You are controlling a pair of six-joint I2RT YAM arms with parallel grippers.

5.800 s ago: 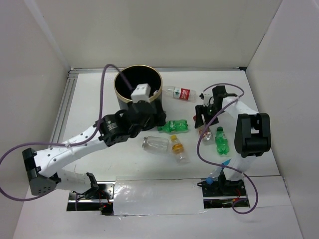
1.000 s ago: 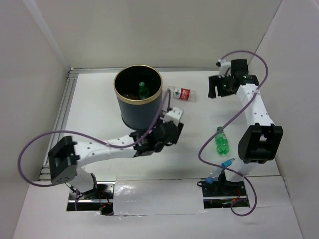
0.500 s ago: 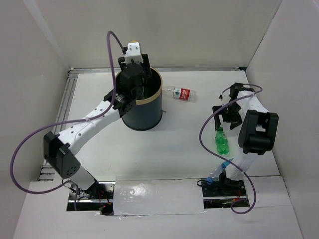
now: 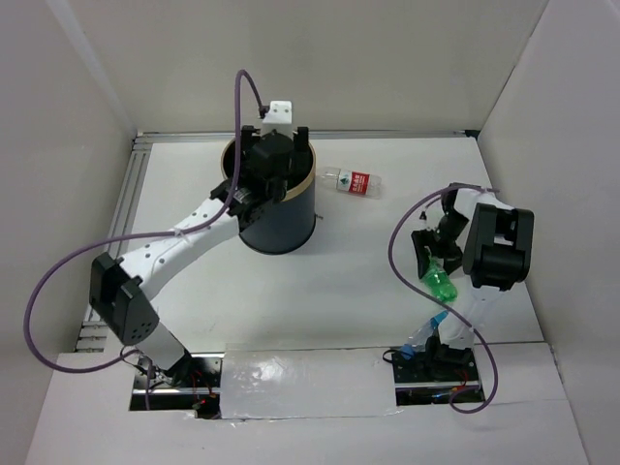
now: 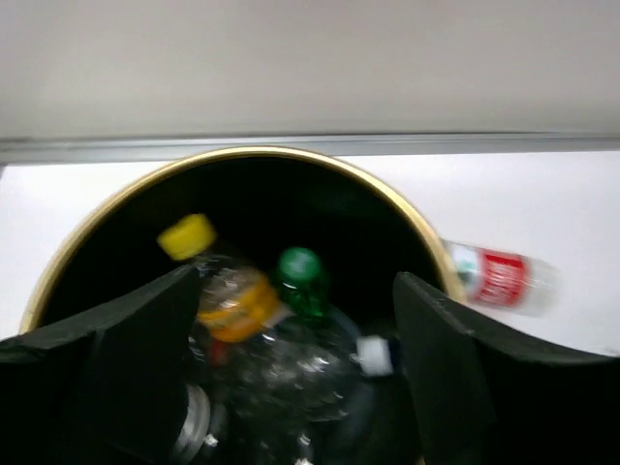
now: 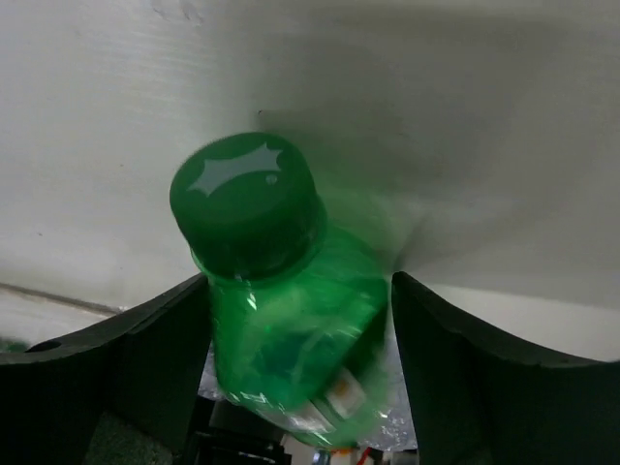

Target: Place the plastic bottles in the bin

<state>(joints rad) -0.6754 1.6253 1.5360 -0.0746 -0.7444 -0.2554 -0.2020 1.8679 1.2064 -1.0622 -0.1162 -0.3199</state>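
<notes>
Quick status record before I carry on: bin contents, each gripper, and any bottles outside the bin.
bin: holds a yellow-capped bottle, a green-capped bottle and more clear plastic
left gripper: open above the bin, holding nothing
right gripper: jaws on either side of the green bottle; grip unclear
outside bin: the green bottle; a red-labelled bottle lying on the table, right of the bin

We record the left arm (image 4: 179, 240) and right arm (image 4: 496, 247) alike: white links, black joint housings, black fingers (image 5: 126, 368). A purple cable (image 4: 238, 116) loops along each.
</notes>
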